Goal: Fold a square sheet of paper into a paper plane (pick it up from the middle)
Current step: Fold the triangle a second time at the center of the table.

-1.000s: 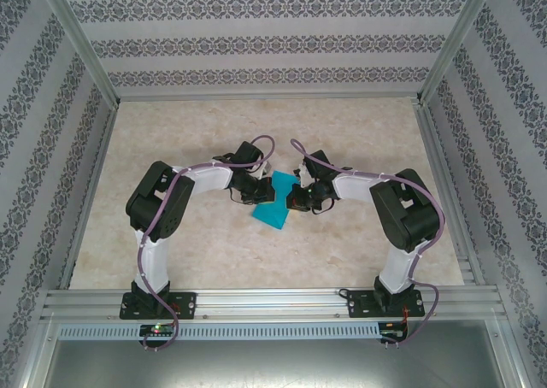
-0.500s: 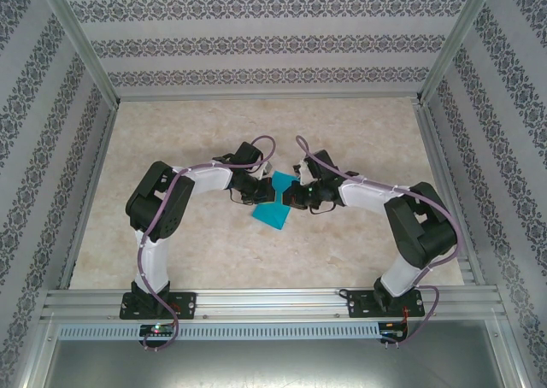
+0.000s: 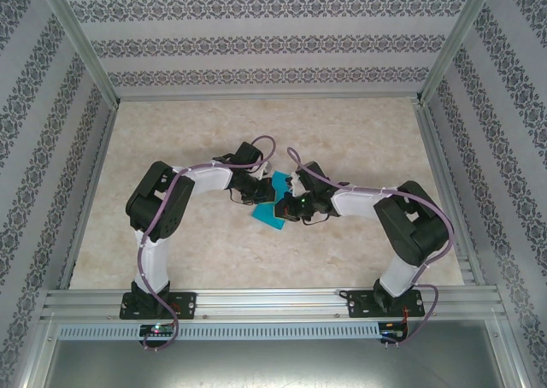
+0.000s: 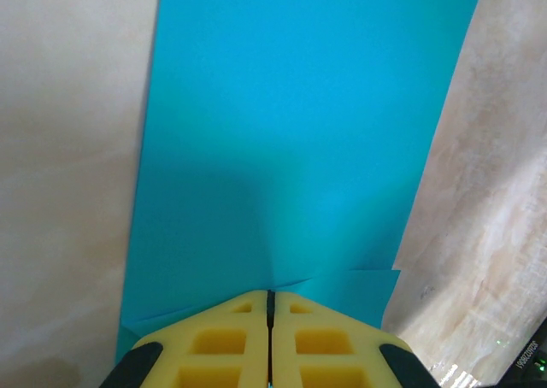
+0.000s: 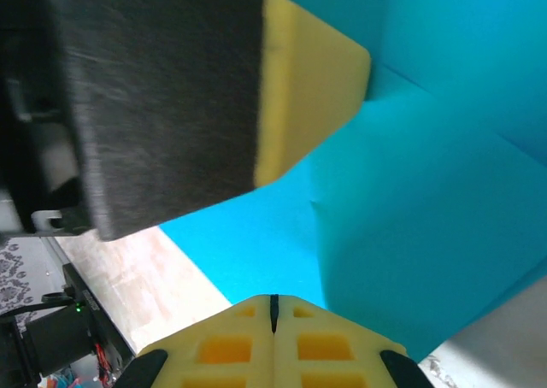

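The square sheet of paper (image 4: 291, 132) is pinched by the left gripper (image 4: 270, 298) and touched by the right gripper (image 5: 273, 301), fingers pressed together, probably for folding.

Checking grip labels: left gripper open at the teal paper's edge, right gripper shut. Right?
No: the left gripper is shut too, pads pinching the edge of the teal paper, as the left wrist view shows. Right gripper is shut.

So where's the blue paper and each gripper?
blue paper (image 4: 299, 106): left wrist view, flat middle.
left gripper (image 4: 270, 296): left wrist view, between yellow fingertips.
right gripper (image 5: 273, 301): right wrist view, between yellow fingertips.
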You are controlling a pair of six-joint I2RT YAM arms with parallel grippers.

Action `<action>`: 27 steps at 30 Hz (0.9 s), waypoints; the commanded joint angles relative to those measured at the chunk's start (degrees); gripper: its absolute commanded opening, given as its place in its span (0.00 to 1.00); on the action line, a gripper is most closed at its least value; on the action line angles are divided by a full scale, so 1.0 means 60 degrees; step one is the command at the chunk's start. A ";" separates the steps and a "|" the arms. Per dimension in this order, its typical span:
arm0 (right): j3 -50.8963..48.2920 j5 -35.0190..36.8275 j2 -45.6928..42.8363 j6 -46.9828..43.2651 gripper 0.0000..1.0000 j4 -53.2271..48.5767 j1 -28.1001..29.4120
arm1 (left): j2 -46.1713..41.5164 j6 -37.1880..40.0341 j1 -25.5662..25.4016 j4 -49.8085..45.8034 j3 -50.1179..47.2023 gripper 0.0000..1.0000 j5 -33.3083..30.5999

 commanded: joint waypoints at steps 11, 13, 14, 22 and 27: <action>0.0125 0.0169 0.0400 -0.0318 0.04 -0.0198 0.0165 | 0.0660 0.0421 0.0040 -0.0399 -0.0401 0.09 -0.0516; 0.0162 0.0239 0.0389 -0.0407 0.04 -0.0323 0.0207 | 0.0673 0.0420 0.0064 -0.0386 -0.0423 0.09 -0.0520; 0.0181 0.0242 0.0390 -0.0446 0.04 -0.0374 0.0225 | 0.0688 0.0428 0.0069 -0.0382 -0.0424 0.09 -0.0514; 0.0244 0.0365 0.0338 -0.0558 0.04 -0.0657 0.0423 | 0.0757 0.0441 0.0111 -0.0338 -0.0473 0.09 -0.0451; 0.0185 0.0472 0.0330 -0.0570 0.03 -0.0722 0.0541 | 0.0792 0.0481 0.0152 -0.0353 -0.0465 0.09 -0.0405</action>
